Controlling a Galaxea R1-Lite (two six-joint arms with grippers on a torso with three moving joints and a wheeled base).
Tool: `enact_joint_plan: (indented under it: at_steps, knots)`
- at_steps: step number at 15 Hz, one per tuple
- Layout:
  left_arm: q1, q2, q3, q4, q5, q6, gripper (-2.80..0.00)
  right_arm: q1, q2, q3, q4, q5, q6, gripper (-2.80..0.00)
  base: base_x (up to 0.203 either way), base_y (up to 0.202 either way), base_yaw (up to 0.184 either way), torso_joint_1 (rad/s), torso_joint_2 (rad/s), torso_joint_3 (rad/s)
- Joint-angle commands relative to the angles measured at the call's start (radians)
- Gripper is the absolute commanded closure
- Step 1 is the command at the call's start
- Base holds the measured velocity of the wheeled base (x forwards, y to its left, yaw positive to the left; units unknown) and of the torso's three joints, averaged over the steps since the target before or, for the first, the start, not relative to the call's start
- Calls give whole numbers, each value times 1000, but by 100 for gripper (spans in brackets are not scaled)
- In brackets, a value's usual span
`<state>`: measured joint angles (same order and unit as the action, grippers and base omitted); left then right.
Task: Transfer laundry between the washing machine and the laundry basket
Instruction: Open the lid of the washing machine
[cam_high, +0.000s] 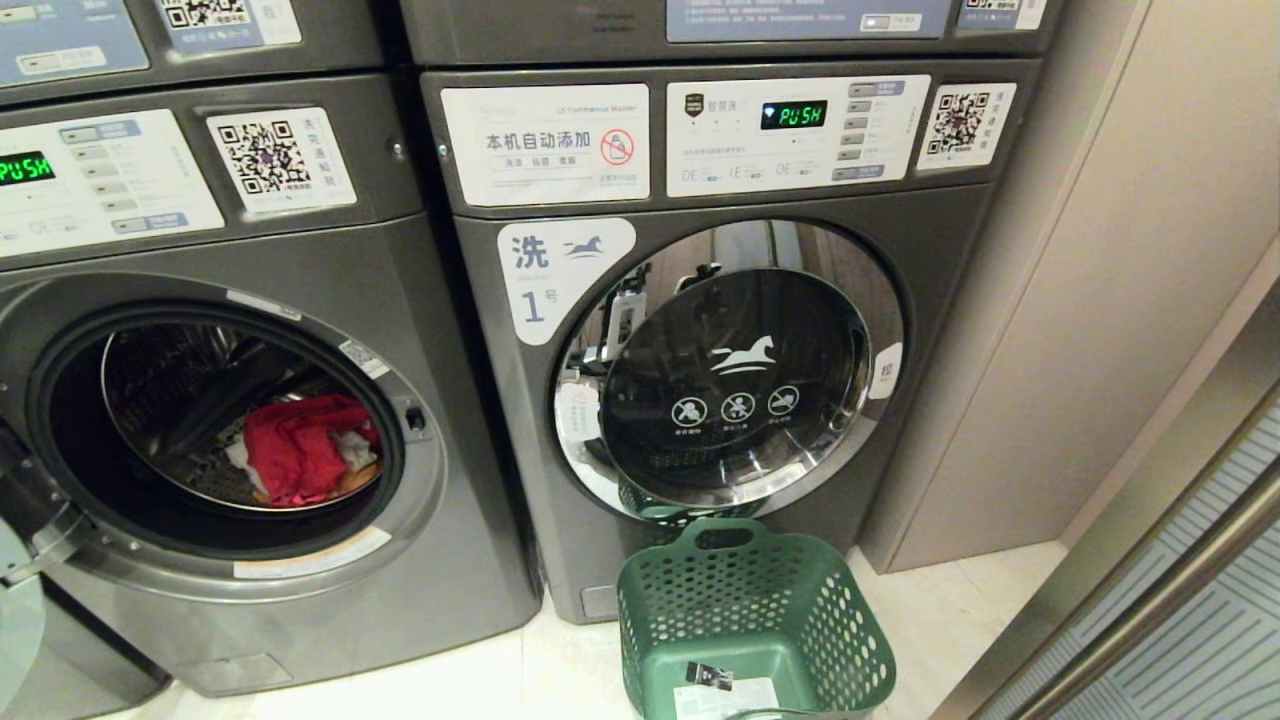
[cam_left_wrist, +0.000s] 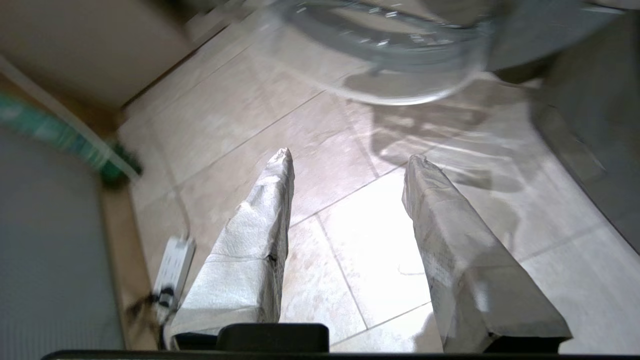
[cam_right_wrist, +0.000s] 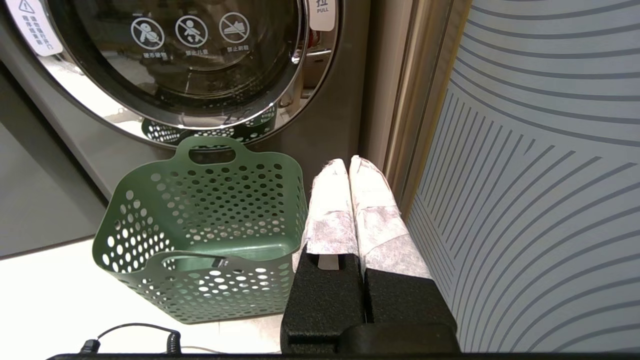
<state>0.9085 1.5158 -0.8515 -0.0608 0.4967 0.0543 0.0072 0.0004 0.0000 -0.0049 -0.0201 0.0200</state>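
The washing machine (cam_high: 330, 260) stands at the left of the head view with its door swung open. Inside its drum lies the laundry: a bright red garment (cam_high: 300, 450), a white piece (cam_high: 355, 447) and a bit of orange (cam_high: 355, 482). The dark green laundry basket (cam_high: 640, 610) stands empty on the floor before the neighbouring machine. My left gripper (cam_left_wrist: 351, 156) is open with nothing between its fingers; it hangs over the floor tiles, below the open glass door (cam_left_wrist: 400, 60). My right gripper (cam_right_wrist: 347, 165) is shut and empty, right beside the laundry basket (cam_right_wrist: 200, 210). Neither arm shows in the head view.
The like machine numbered 1 (cam_high: 740, 380) behind the basket has its door closed. A striped panel (cam_right_wrist: 540, 175) stands close along my right gripper. A white power strip (cam_left_wrist: 172, 265) lies on the floor by the left wall, and a black cable (cam_right_wrist: 135, 332) lies before the basket.
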Motion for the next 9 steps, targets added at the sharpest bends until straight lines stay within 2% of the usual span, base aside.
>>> enact_joint_plan:
  at_steps: [1,2,4,7,9]
  knots:
    - [24,119,-115,115,147,-119,0,0,0,0,-1,0,0,0,0,0,0,0,0,0]
    - [26,122,-145,161,140,-147,0,0,1,0,0,0,0,0,0,0,0,0,0,0]
    - [-12,48,-134,169,47,-150,0,0,1,0,0,0,0,0,0,0,0,0,0,0]
    - [-137,-166,-15,175,-209,-133,0,0,1,0,0,0,0,0,0,0,0,0,0,0]
    - [-275,-362,98,176,-341,-103,0,0,0,0,-1,0,0,0,0,0,0,0,0,0]
